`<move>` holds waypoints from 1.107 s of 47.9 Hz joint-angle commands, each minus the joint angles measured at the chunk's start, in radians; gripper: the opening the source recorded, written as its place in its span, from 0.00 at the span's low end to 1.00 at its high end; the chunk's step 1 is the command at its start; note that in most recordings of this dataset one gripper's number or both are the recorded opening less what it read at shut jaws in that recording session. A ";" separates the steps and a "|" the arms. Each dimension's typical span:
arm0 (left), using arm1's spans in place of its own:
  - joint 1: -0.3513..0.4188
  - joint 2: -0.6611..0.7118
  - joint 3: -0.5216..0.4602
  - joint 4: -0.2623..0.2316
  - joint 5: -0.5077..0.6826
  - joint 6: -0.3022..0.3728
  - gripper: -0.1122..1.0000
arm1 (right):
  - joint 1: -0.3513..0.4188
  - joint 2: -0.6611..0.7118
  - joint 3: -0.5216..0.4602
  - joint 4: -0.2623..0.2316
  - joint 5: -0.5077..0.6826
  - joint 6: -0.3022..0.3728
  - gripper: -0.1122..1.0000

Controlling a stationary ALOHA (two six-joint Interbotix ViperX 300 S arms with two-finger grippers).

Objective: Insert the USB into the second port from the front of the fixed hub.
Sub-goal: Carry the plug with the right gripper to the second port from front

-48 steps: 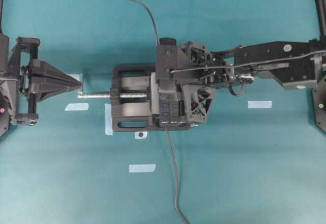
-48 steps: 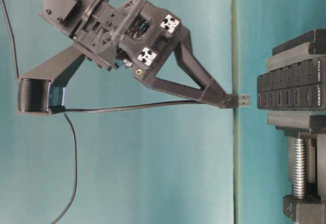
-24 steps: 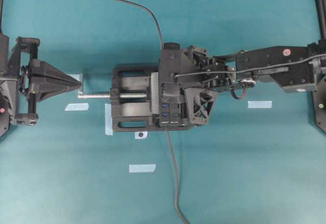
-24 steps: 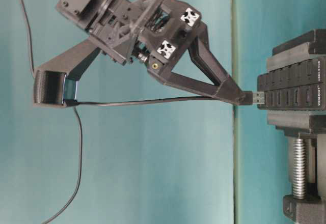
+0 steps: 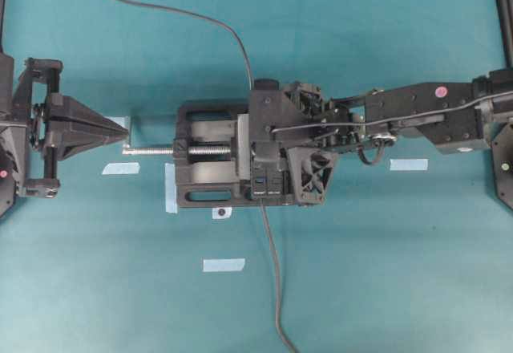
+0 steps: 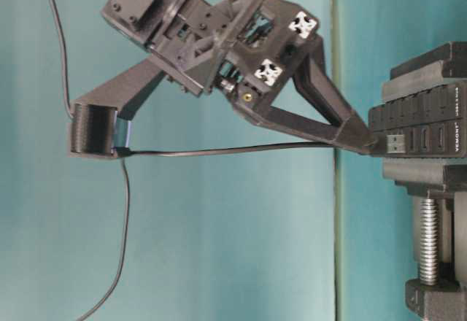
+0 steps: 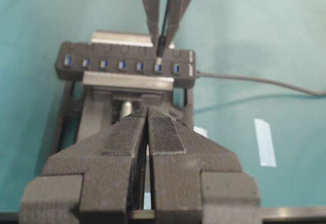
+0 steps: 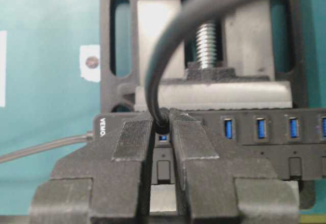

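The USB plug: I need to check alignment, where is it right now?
In the table-level view the USB sits right of centre, pinched by the right gripper, its metal tip at the fixed hub.

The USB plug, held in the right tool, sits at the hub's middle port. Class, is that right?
Not the middle. In the left wrist view the USB plug, held in the right tool, sits at the hub's second port from the cabled end.
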 commanded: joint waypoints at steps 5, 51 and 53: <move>0.002 0.003 -0.017 0.000 -0.008 -0.002 0.10 | 0.005 -0.006 -0.008 -0.002 -0.006 0.003 0.19; 0.002 0.002 -0.015 0.000 -0.009 -0.003 0.10 | 0.003 0.014 -0.003 -0.005 0.002 0.008 0.19; 0.002 0.003 -0.015 0.000 -0.008 -0.003 0.10 | 0.003 0.014 -0.002 -0.005 0.002 0.008 0.19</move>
